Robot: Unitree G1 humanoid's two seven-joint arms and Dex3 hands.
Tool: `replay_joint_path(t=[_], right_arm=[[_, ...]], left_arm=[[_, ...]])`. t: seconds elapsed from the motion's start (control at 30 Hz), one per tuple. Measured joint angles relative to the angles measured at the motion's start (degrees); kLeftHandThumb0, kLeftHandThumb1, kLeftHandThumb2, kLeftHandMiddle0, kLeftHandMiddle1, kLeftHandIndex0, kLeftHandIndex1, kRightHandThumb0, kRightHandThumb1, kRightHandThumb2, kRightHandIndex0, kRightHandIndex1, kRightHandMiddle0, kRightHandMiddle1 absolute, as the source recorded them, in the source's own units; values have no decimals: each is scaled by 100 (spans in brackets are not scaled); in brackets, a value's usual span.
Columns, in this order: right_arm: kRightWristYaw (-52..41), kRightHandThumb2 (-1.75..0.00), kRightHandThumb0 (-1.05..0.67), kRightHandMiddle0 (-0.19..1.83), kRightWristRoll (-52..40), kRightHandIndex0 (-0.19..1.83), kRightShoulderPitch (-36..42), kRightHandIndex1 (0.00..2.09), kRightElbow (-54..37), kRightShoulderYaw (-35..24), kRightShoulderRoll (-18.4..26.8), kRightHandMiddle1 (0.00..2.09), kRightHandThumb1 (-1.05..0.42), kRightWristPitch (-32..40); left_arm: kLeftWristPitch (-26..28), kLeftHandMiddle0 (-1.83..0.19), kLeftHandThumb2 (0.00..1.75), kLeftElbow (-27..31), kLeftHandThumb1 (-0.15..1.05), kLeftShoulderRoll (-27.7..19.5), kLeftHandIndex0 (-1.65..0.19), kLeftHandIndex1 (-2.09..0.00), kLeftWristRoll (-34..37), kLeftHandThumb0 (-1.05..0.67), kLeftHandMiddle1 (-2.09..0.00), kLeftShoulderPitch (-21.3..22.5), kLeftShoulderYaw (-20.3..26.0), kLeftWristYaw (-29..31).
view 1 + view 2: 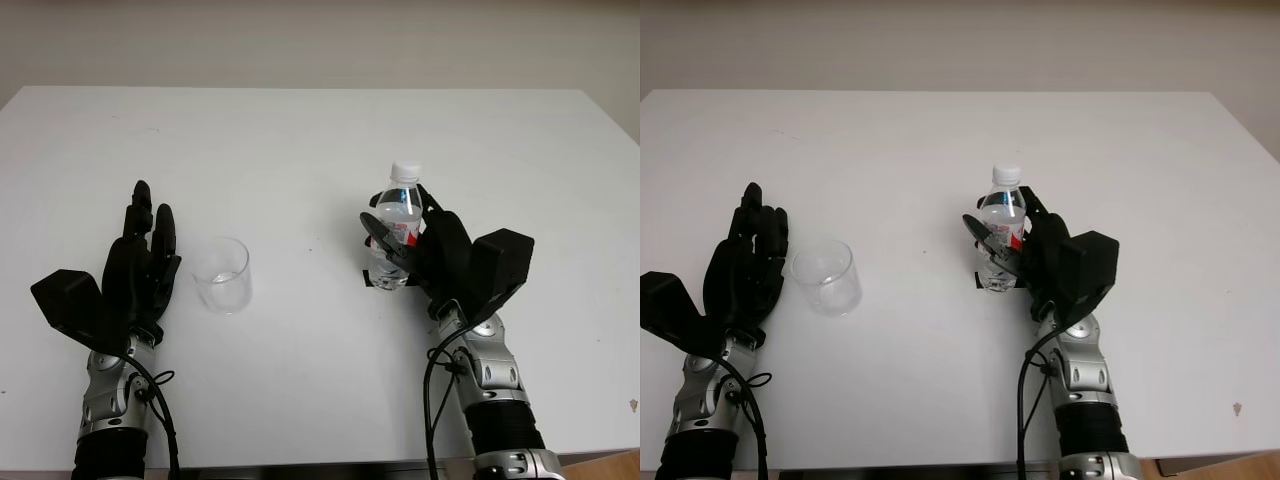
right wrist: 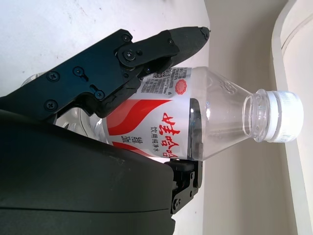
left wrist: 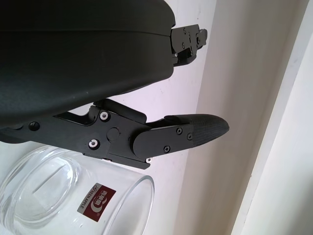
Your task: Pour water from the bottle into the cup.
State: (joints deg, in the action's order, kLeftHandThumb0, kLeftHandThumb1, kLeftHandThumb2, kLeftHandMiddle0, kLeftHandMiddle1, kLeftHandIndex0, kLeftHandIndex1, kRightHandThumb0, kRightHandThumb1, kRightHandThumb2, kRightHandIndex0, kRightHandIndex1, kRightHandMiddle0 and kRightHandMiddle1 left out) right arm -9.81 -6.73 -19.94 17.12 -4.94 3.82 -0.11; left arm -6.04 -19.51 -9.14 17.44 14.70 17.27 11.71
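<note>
Bottle and cup both stand upright on the white counter, well apart. Farthest left, the left hand is open just beside the cup, holding nothing, fingers pointing away from the robot. The cup is a clear, straight-sided tumbler with a small red label near its rim in the left wrist view; it looks empty, and one black finger of the left hand reaches past its rim without touching it. Bare counter lies between the cup and the bottle, with nothing in the way. To the right, the bottle is clear plastic with a white screw cap on and a red-and-white label with printed characters; the water level cannot be told. The right hand is wrapped around it, fingers clamped across the label at mid-body.
</note>
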Motion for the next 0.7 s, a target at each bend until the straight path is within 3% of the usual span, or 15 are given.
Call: replay_joint_path(t=[0.03,0.1,0.13,0.17,0.2,0.27,0.33,0.47,0.7], right_arm=[[-34,-26,-43,86,-1,126,2,209,12,-1,7,209,-105,-31],[-86,-13,-47,52,-5,85,9,209,50,-2,13,209,-103,-119],[-92,-9,-49,33,0,55,18,207,69,-2,13,204,-101,-168],[-146,-7,-58,3,15,14,40,153,76,7,31,162,-97,-224],[-224,-6,-61,-6,35,1,63,131,77,33,75,145,-95,-284],[-513,-5,-70,-13,45,-12,114,44,97,82,205,61,-90,-473],[-759,-5,-75,-15,36,-17,168,17,148,107,307,30,-88,-651],[-958,-5,-80,-18,1,-19,275,2,222,108,373,14,-87,-773],[-998,-5,-83,-19,-68,-19,507,0,222,47,386,1,-87,-899]], left_arm=[[2,11,51,0,105,-1,14,-5,1,-63,-5,0,1,0],[3,11,50,0,105,-2,14,-6,2,-63,-5,0,1,1],[3,11,50,0,105,-3,14,-5,1,-63,-5,0,1,2],[3,12,50,0,105,-2,14,-5,2,-63,-5,0,1,5],[4,12,51,0,105,-5,15,-5,2,-63,-5,0,2,9],[4,11,51,-1,105,-8,14,-5,0,-63,-5,0,2,11],[4,12,51,-3,105,-17,14,-5,1,-62,-5,-2,3,12],[4,12,52,-7,105,-40,15,-5,2,-62,-5,-11,4,31],[33,13,52,-14,105,-73,15,-5,47,-62,-5,-13,14,114]])
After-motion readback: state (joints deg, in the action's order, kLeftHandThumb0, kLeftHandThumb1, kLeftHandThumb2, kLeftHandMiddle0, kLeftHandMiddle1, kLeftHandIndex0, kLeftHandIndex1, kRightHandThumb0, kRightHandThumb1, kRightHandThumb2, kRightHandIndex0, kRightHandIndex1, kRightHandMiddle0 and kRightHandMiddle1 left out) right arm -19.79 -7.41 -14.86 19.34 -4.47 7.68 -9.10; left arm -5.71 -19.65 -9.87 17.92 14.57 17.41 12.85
